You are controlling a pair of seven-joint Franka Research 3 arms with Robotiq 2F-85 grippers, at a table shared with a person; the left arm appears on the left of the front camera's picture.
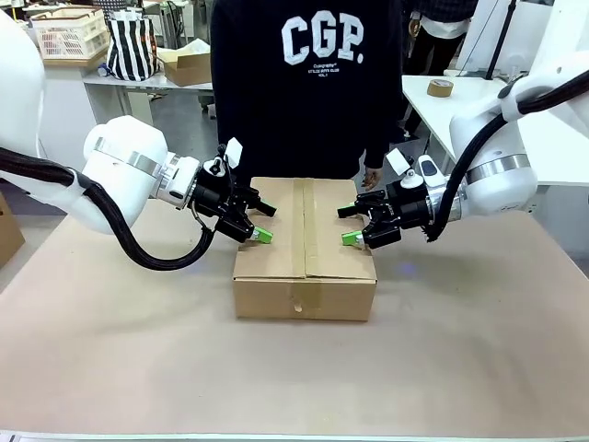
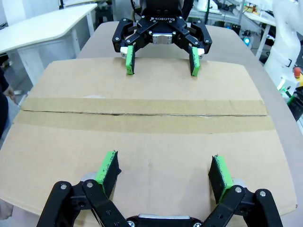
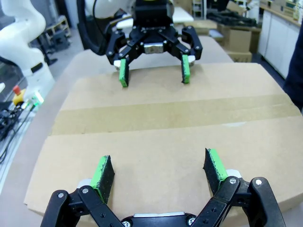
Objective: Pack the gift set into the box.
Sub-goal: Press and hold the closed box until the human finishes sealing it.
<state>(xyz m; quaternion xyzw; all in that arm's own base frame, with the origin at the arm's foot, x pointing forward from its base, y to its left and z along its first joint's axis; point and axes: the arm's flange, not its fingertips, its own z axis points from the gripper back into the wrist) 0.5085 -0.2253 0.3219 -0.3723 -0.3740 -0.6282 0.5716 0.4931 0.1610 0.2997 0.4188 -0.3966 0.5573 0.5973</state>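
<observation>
— Front view: plain brown cardboard box (image 1: 304, 249), flaps shut and taped, on the table (image 1: 110, 359).
— Anything gripped?
— Nothing. Left gripper (image 1: 264, 222) over the box's left edge, spread wide, empty. Right gripper (image 1: 348, 226) over its right edge, equally wide, empty.

Both arms have glossy white rounded shells: left arm (image 1: 124, 170), right arm (image 1: 502, 175). Each has a silver band just before the wrist. A black ribbed hose (image 1: 170, 267) hangs off the left arm, and there's a black cable on the right arm too. Left tool (image 1: 265, 221) and right tool (image 1: 348, 224): black linkage fingers, green pads, silver pivot screws. White ROBOTIQ lettering on the right tool's body. Person (image 1: 304, 92) at the far side wears a black sweatshirt with white "CGP." chest print.
</observation>
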